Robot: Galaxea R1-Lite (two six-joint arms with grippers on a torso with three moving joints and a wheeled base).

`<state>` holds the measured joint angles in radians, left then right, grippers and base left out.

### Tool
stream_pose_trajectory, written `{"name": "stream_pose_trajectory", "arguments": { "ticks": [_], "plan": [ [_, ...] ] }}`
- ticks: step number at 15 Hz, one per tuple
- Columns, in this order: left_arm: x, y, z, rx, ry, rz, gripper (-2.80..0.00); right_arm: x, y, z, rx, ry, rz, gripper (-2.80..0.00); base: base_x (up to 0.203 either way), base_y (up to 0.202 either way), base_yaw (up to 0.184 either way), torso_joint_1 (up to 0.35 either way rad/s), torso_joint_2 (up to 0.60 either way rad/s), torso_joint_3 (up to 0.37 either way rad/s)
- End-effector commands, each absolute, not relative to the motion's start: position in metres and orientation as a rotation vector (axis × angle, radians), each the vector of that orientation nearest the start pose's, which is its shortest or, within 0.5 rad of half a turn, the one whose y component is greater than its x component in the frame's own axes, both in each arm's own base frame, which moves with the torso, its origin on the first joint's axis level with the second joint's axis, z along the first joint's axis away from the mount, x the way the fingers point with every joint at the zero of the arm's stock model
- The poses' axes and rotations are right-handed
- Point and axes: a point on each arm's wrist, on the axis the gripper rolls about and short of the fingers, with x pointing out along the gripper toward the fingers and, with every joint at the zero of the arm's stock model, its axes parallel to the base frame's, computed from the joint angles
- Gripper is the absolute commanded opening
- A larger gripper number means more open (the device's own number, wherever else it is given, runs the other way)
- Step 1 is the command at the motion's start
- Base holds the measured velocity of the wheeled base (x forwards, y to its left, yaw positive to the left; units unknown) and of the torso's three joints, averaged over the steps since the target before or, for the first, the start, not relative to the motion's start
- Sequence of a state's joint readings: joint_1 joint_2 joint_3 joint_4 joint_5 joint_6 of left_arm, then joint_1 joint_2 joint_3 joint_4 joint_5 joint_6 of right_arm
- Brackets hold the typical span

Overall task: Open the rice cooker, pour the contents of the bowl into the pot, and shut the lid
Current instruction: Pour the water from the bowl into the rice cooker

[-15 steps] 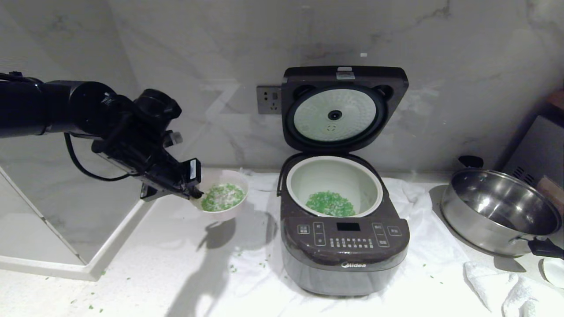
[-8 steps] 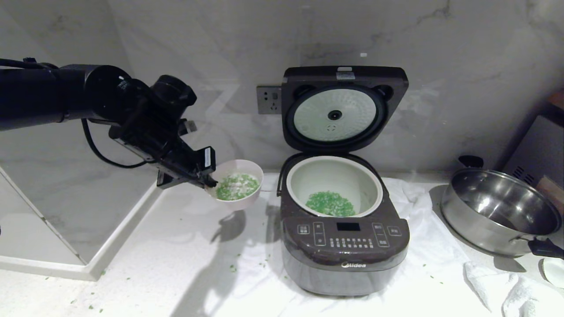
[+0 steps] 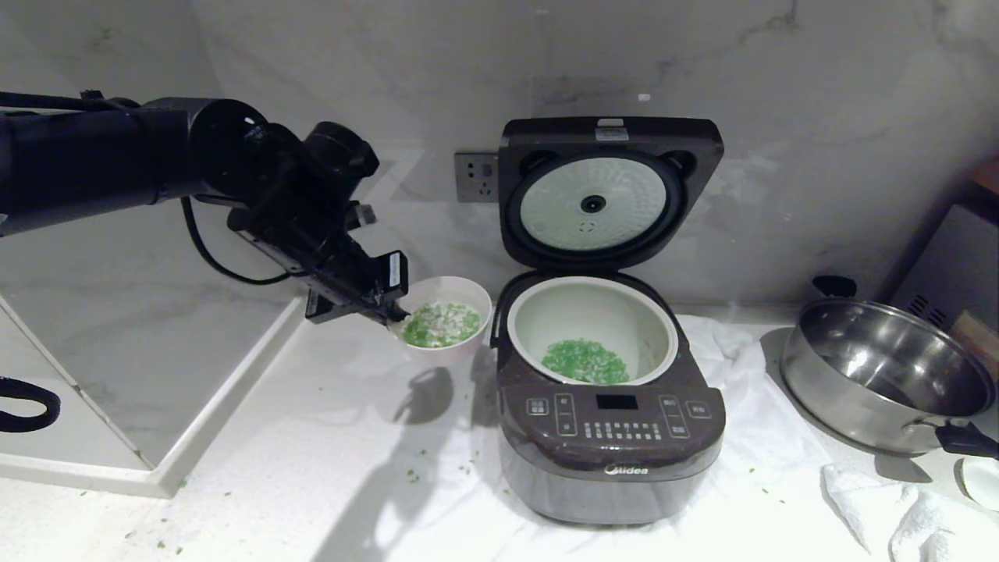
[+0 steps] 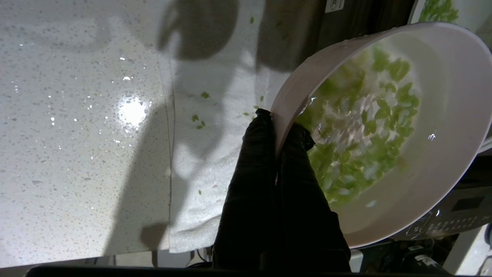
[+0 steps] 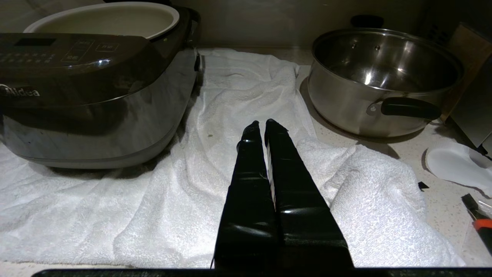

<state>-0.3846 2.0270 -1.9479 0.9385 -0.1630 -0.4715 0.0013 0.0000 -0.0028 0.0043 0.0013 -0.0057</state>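
**Bowl carried up to the cooker's side**

My left claw is clenched on the near rim of the bowl, one finger inside and one outside. Over the last second I have swung it rightward across the counter; it now hangs in the air just beside the left edge of the cooker, roughly level, greens still inside. The lid stands open and the pot already holds some green bits. So, I judge, the carry is nearly done: next comes moving over the pot and tipping. My right claw is closed and empty, parked above the towel.
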Motion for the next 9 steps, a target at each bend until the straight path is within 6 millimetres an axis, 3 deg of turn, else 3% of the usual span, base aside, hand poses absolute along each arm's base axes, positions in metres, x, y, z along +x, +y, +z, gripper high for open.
{"name": "stream_pose_trajectory", "arguments": {
  "ticks": [1,9],
  "plan": [
    [0.340,-0.148,0.237,-0.296,1.140,-0.254,-2.80,-0.023,0.000,0.076,-0.006,0.002,0.003,-2.80,0.000,0.000,0.000,0.000,0.00,0.000],
    [0.341,-0.172,0.232,-0.268,1.115,-0.314,-2.80,-0.023,0.000,0.076,-0.006,0.002,0.003,-2.80,0.000,0.000,0.000,0.000,0.00,0.000]
  ]
}}
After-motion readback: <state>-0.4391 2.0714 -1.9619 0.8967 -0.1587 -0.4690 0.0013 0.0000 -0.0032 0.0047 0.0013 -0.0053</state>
